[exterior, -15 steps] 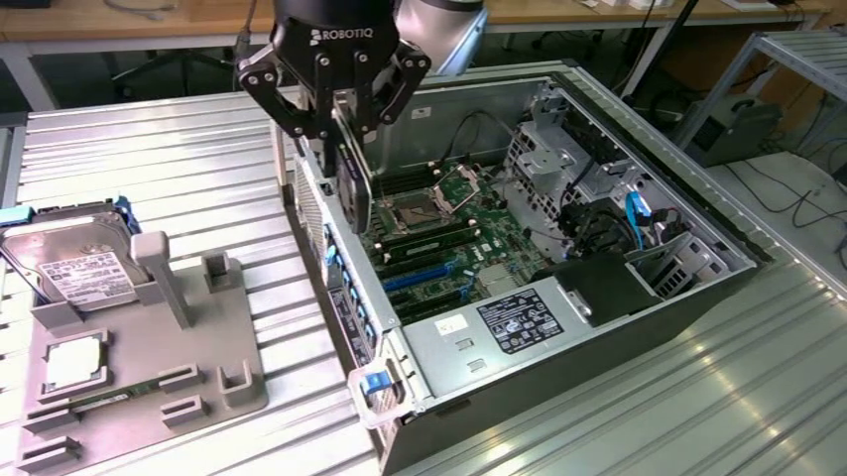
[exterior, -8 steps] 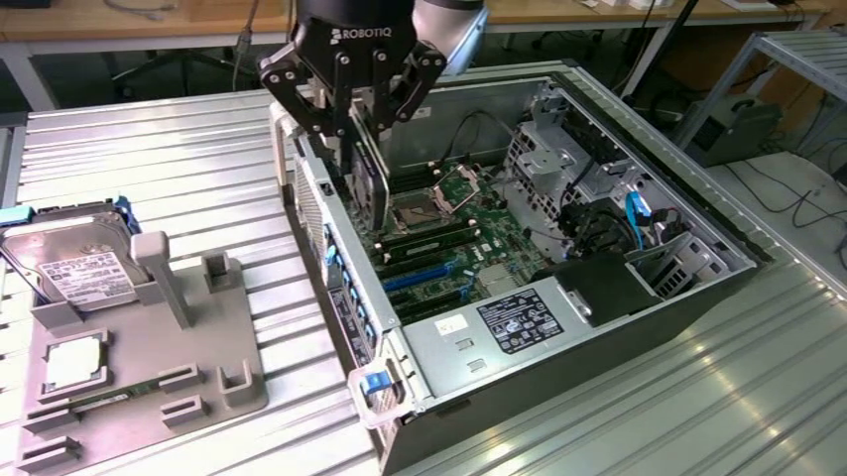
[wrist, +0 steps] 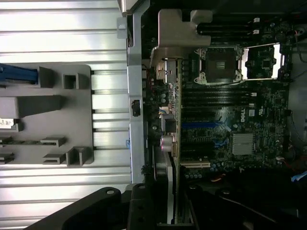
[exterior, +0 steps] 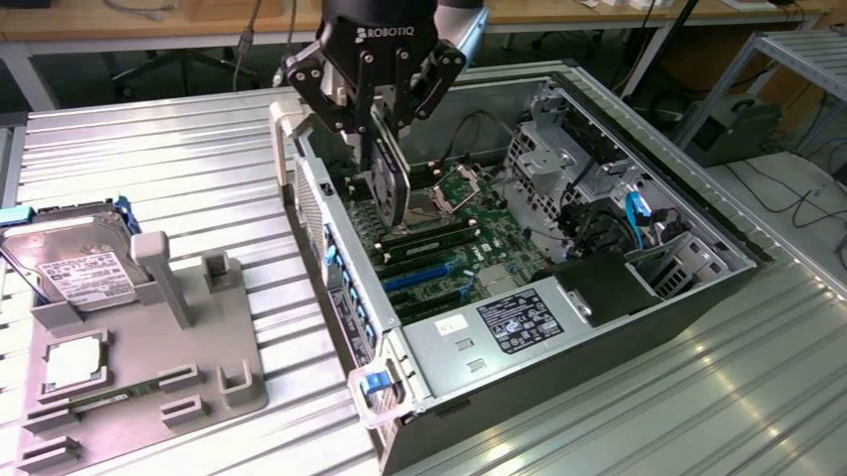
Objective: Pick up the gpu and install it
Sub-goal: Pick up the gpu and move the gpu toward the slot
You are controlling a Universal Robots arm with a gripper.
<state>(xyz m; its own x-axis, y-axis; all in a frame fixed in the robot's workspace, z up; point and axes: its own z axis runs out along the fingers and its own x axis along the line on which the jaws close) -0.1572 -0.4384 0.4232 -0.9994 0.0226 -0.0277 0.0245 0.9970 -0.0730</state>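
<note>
Gripper [exterior: 381,124], upper centre of frame, jaws clamped on gpu [exterior: 391,188]; card upright over motherboard [exterior: 497,233] inside open computer case [exterior: 569,367].

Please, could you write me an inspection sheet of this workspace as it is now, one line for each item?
Surface: ribbed metal table, bearing an open computer case and a grey fixture.
Job's things: gpu upright over the motherboard; whether it is seated, cannot tell.
Clutter: hard drive and memory stick on the fixture.
Grippers: gripper shut on the gpu.
Cables: blue cables inside the case.
Surroundings: wooden bench; metal frame at the exterior view's right.
</note>
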